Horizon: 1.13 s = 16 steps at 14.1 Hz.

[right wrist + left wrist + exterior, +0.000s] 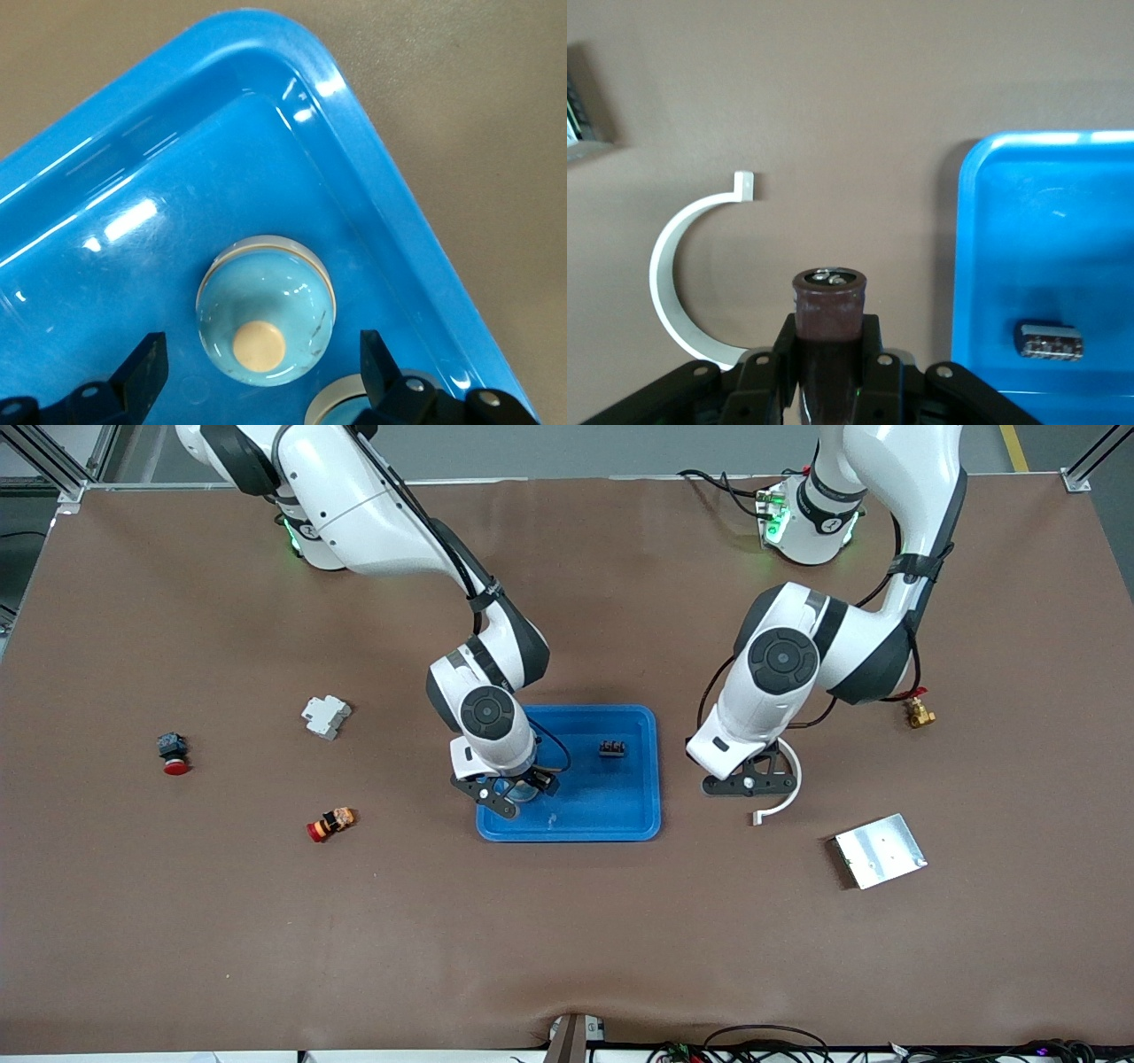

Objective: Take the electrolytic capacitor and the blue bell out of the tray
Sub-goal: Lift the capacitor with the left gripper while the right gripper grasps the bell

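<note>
A light-blue dome bell (266,310) with a cream button sits in the blue tray (602,797), in the corner toward the right arm's end. My right gripper (261,367) is low over it and open. Its fingers (146,367) stand on either side of the bell with a gap at each. In the front view this gripper (509,793) hides most of the bell. My left gripper (828,341) is shut on a dark brown capacitor (828,305). It hangs (749,784) over the table beside the tray (1045,230), by a white curved bracket (673,283).
A small black terminal part (612,747) lies in the tray. A metal plate (880,850) and a brass valve (919,712) lie toward the left arm's end. A white breaker (326,716), a red push button (174,753) and a red-orange part (330,824) lie toward the right arm's end.
</note>
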Motion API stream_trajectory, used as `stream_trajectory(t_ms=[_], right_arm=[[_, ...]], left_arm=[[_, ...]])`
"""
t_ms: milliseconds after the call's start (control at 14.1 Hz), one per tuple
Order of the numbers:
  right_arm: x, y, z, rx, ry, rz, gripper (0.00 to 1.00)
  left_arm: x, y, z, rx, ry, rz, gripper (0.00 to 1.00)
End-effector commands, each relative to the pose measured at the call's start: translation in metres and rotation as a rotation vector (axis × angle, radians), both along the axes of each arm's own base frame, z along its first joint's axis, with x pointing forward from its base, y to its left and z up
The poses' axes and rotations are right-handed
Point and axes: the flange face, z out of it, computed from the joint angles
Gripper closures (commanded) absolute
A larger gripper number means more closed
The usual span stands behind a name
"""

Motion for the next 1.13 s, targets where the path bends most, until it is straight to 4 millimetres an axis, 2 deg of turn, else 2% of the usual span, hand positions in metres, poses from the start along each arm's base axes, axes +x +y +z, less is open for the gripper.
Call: stream_trajectory(t_ms=[0, 283, 425, 495, 566, 708, 849, 920, 1062], right_arm=[[0.002, 0.007, -0.002, -0.001, -0.008, -0.022, 0.05], [0.004, 0.007, -0.012, 0.010, -0.029, -0.025, 0.05], [0.003, 0.008, -0.011, 0.008, -0.030, -0.021, 0.13], [0.002, 0.009, -0.011, 0.006, -0.031, -0.018, 0.13], [0.003, 0.008, -0.012, 0.004, -0.030, -0.019, 0.20], [0.003, 0.008, -0.011, 0.006, -0.030, -0.020, 0.43], [0.003, 0.009, -0.007, 0.005, -0.029, -0.019, 0.63], [0.003, 0.009, -0.007, 0.006, -0.026, -0.020, 0.69], [0.011, 0.003, 0.011, 0.025, -0.034, -0.053, 0.80]], left_arm=[[-0.034, 0.013, -0.011, -0.021, -0.018, -0.025, 1.00], [-0.060, 0.013, -0.051, -0.040, -0.034, -0.043, 1.00], [-0.061, 0.012, -0.069, -0.049, -0.040, -0.047, 1.00], [-0.057, 0.011, -0.074, -0.053, -0.044, -0.045, 1.00], [-0.053, 0.012, -0.079, -0.054, -0.048, -0.047, 1.00], [-0.044, 0.014, -0.095, -0.035, -0.054, -0.069, 1.00], [-0.031, 0.036, -0.105, 0.003, -0.081, -0.100, 1.00], [-0.025, 0.047, -0.110, 0.018, -0.092, -0.130, 1.00], [-0.018, 0.059, -0.121, 0.018, -0.095, -0.174, 1.00]])
